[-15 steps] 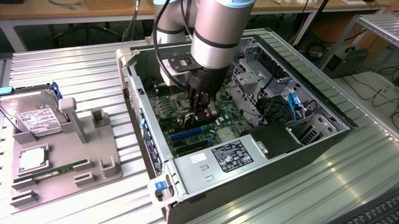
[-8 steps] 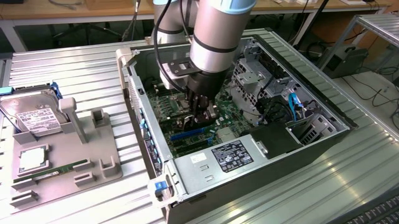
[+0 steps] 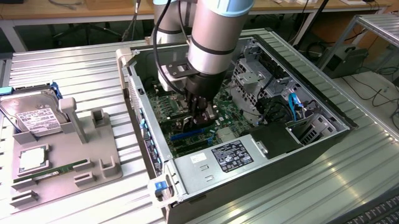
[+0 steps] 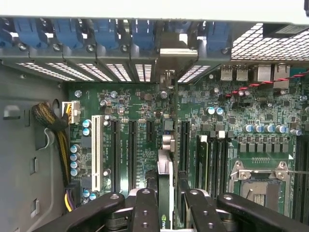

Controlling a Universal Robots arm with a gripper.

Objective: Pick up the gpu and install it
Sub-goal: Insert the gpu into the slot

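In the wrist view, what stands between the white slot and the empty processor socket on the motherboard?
The gpu, held edge-on by the gripper, plus black expansion slots and memory slots.

Lab: workbenches (image 3: 74, 9), open PC case (image 3: 299, 84)

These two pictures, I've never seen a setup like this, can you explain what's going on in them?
It is a robot arm working inside an open computer case. The exterior view looks at the bench from off the arm; the wrist view looks down past the gripper at the green motherboard. The gripper holds the gpu, a thin card seen edge-on, among the expansion slots, its bracket end toward the case's rear wall. Beside the case, on the exterior view's left, a grey holder tray carries a hard drive, a processor chip and a memory stick.
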